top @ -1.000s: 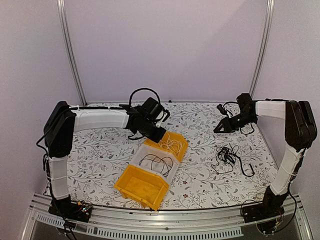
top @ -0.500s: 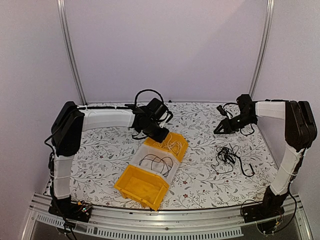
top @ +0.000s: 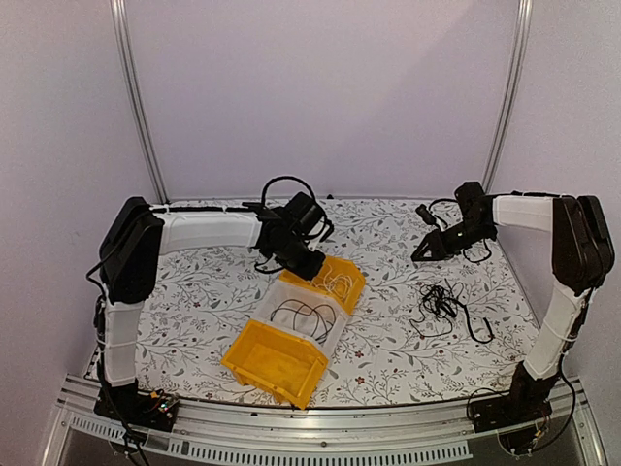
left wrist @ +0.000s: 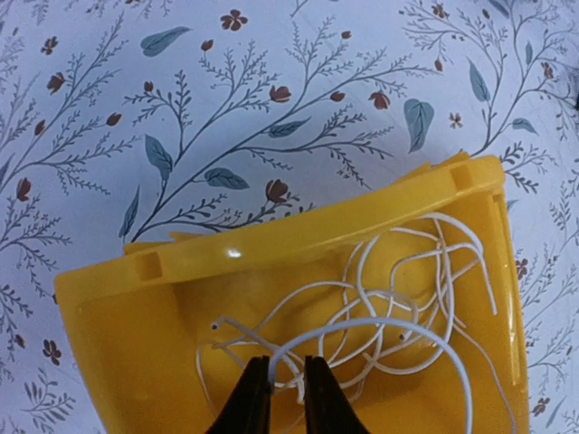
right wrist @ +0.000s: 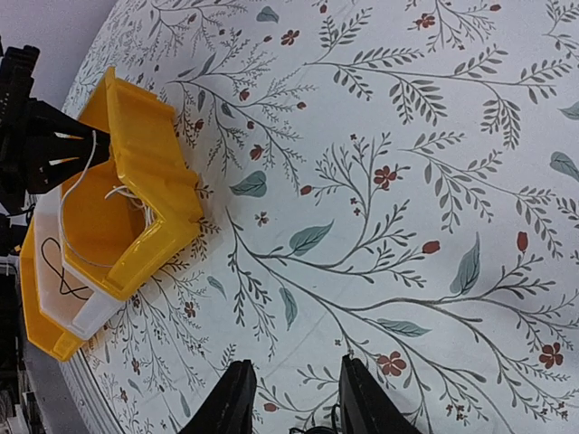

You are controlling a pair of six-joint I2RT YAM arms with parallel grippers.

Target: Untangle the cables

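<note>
White cables (left wrist: 398,298) lie looped in the far yellow bin (left wrist: 271,240), which also shows in the top view (top: 342,282). My left gripper (left wrist: 282,391) hovers over this bin (top: 309,262). Its jaws are nearly together on a white cable strand whose loop arcs up to the right. A black cable (top: 303,313) lies in the white bin (top: 281,296). A tangle of black cables (top: 442,303) lies on the table at the right. My right gripper (right wrist: 291,398) is open and empty above the cloth, behind that tangle (top: 425,249).
A second yellow bin (top: 275,361) stands at the front, touching the white bin. The three bins form a diagonal row in the middle of the floral cloth (top: 194,291). Metal frame posts (top: 141,107) stand at the back corners.
My left arm's upper link has swung to the right and its gripper has stayed over the far yellow bin. My right gripper has barely shifted.
</note>
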